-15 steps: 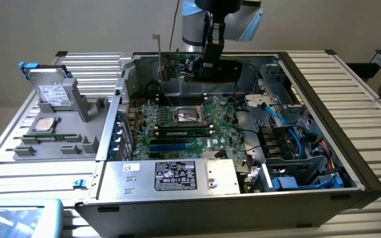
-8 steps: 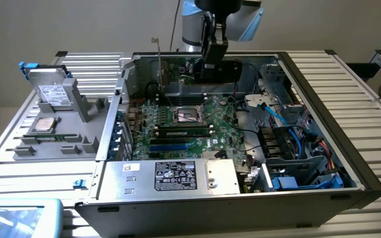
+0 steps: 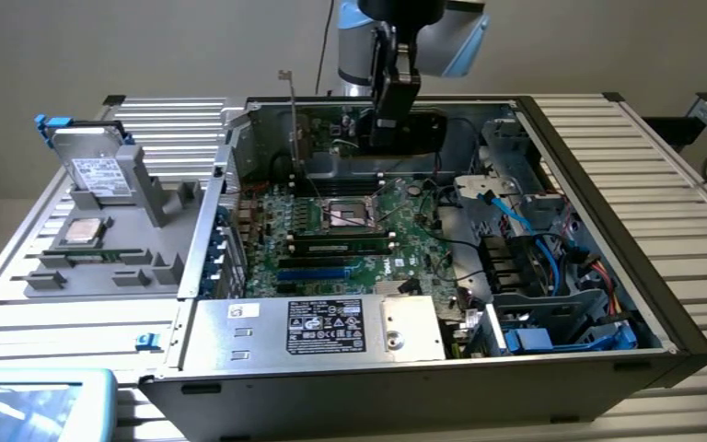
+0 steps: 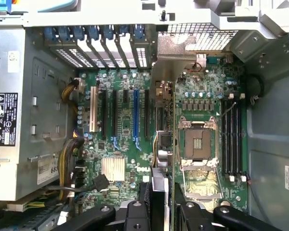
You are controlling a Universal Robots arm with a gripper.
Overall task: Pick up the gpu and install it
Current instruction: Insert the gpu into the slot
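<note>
My gripper (image 3: 390,136) hangs above the open computer case, shut on the gpu (image 3: 329,129). The card stands on edge above the motherboard (image 3: 353,241), and its silver bracket (image 3: 294,120) points up at the exterior view's left. In the wrist view the gpu (image 4: 164,139) runs edge-on between my two black fingers (image 4: 135,214), and its bracket (image 4: 183,50) reaches the case's rear slot openings. It hovers over the board between the expansion slots, among them a blue slot (image 4: 135,113), and the CPU socket (image 4: 198,143). Whether it touches a slot I cannot tell.
A silver power supply (image 3: 317,327) fills the case's near corner. The drive cage and blue cables (image 3: 538,276) sit at the exterior view's right. Outside the case, a grey holder (image 3: 108,249) carries a hard drive (image 3: 102,175), a processor (image 3: 81,230) and a memory stick (image 3: 84,256).
</note>
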